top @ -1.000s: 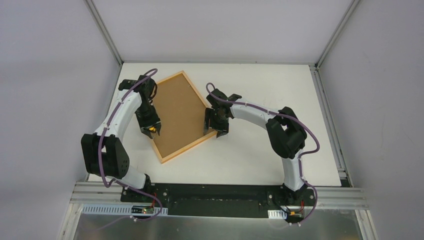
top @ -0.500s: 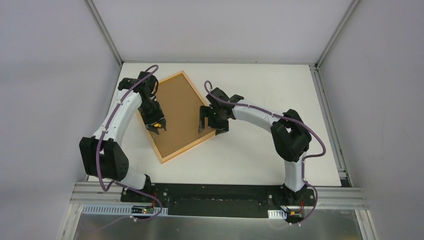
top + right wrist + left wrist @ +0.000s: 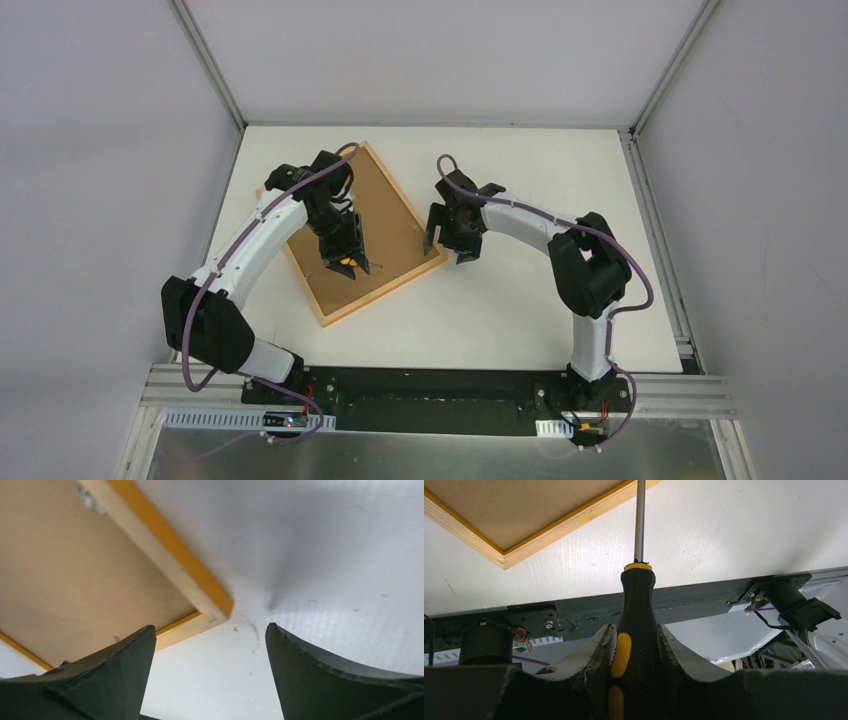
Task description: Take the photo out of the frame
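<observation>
1. Left gripper (image 3: 635, 636): it is closed narrowly on the black, yellow-inlaid handle of a steel-shafted screwdriver (image 3: 636, 600), which points straight out from the fingers. From overhead, you find this gripper poised above the plain brown fibreboard backing board (image 3: 390, 215). The tip is out of view, so you cannot tell whether it touches.
2. Right gripper (image 3: 210, 626): the jaws are spread wide with nothing between them. It hovers at the right-hand corner of the frame, with that corner just ahead of the gap.
3. Frame (image 3: 175, 570): this large rectangular picture frame has pale wood on its back and a narrow bright orange outer edge. It lies face down and diagonally on the white table (image 3: 325, 555).
   - Judge it stiff and fairly light.
   - It is likely to skate on the smooth top if pushed at one corner.
   - Brace it by the wooden rim, never by the board.
4. Backing board: it sits inside the rim, with a small silvery tab (image 3: 87, 500) at its margin.
   - Judge it thin but rigid.
   - Lever it up at an edge, beside the rim, with a shallow tool angle.
5. Photo: it is not visible from any view, and presumably lies under the backing board, inside the frame.
   - Expect a thin, limp sheet that creases readily and may cling to any glazing beneath, which would itself be fragile.
   - Take it by one margin, lightly, once the board is clear.
</observation>
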Motion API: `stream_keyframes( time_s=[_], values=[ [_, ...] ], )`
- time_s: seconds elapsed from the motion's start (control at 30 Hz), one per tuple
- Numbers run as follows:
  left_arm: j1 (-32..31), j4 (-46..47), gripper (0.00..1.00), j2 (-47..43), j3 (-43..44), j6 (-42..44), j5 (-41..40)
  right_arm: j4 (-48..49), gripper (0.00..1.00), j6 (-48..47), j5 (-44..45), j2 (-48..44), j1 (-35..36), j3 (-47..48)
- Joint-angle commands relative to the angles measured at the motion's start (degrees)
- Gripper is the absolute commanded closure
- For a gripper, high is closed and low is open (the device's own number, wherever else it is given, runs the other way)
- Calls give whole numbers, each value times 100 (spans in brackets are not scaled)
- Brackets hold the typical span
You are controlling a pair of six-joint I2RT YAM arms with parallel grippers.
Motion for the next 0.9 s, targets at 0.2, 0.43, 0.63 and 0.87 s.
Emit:
stream_keyframes(
  time_s=[0.2, 0.43, 0.63, 0.87],
  values=[
    [-175, 652, 100, -785, -343, -126, -444, -109, 35, 1338, 652, 37, 108, 44],
    [-175, 970, 100, -657, -281, 1, -534, -287, 44, 1039, 1118, 297, 142, -57],
    [-175, 1047, 100, -439, -195, 245, -713, -255, 61, -1062, 1175, 530, -206, -82],
    [-175, 1323, 100, -236, -388, 234, -518, -548, 97, -3090, 960, 888, -763, 533]
  ],
)
